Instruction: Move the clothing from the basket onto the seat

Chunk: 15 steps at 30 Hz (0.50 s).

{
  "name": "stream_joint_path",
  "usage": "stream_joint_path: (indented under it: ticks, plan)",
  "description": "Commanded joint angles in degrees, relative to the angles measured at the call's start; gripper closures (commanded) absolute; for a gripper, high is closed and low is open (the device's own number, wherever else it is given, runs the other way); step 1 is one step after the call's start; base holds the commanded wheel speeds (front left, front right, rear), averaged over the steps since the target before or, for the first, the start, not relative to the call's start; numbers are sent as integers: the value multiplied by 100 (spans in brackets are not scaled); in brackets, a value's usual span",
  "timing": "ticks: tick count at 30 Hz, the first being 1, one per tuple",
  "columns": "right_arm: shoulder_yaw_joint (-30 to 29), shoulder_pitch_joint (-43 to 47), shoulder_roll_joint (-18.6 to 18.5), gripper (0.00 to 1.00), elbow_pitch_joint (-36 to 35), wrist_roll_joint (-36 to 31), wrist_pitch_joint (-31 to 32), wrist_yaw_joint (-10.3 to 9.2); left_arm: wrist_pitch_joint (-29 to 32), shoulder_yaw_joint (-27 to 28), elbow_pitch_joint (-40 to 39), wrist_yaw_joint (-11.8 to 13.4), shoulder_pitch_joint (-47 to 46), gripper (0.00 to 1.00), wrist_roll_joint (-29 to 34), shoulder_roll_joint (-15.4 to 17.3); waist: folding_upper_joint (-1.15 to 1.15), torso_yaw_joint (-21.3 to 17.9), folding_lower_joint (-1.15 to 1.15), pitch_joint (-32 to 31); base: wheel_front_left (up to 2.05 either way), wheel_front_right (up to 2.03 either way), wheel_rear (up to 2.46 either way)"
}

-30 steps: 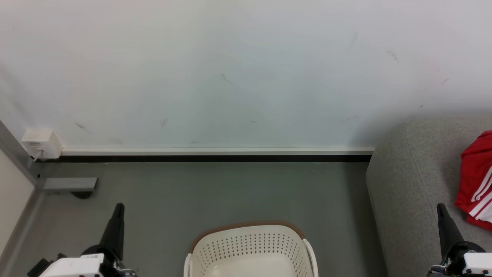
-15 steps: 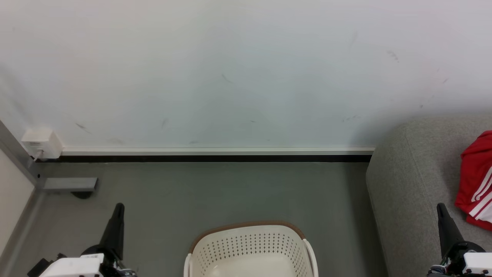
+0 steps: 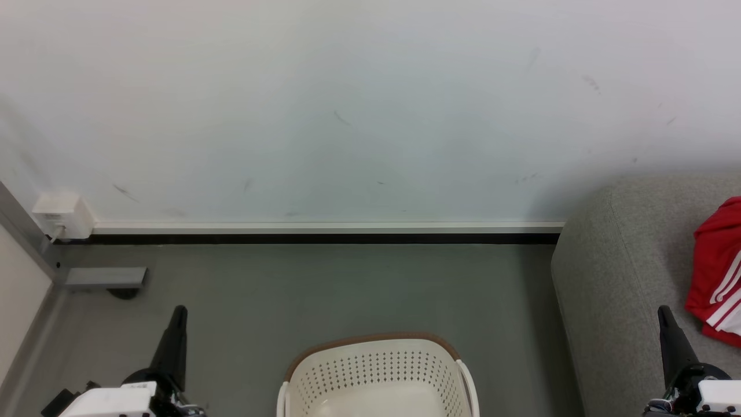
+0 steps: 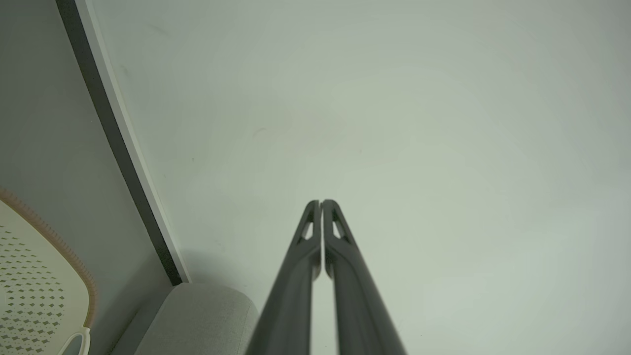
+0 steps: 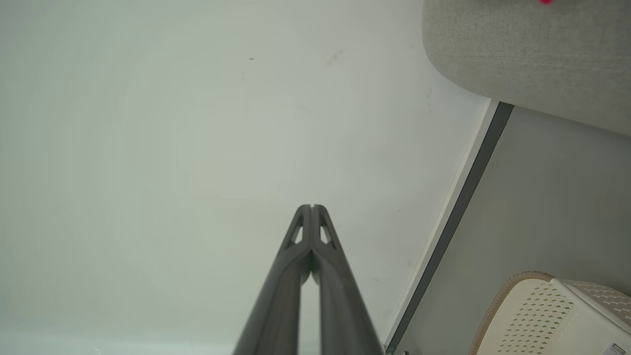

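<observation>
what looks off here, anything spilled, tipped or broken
Nothing stands out. The basket stands upright on the floor, the red clothing lies bunched on the grey seat, and nothing is spilled. The only blemish is a few faint dark scuffs on the wall.

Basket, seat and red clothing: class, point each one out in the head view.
basket (image 3: 376, 370), head view, perforated inner wall.
seat (image 3: 613, 278), head view, grey rounded side.
red clothing (image 3: 711, 258), head view, red fabric beside white stripes.
</observation>
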Motion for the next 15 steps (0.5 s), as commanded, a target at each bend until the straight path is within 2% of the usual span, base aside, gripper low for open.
stream_joint_path:
  ticks: [1, 15]
  plan:
    - [-24, -48, 3, 100, -24, 8, 14, -13, 33, 12, -9, -31, -39, 100, -66, 13, 0, 0, 0, 0, 0, 0, 0]
    - [-26, -47, 3, 100, -24, 6, 15, -13, 33, 12, -9, -31, -39, 100, -66, 13, 0, 0, 0, 0, 0, 0, 0]
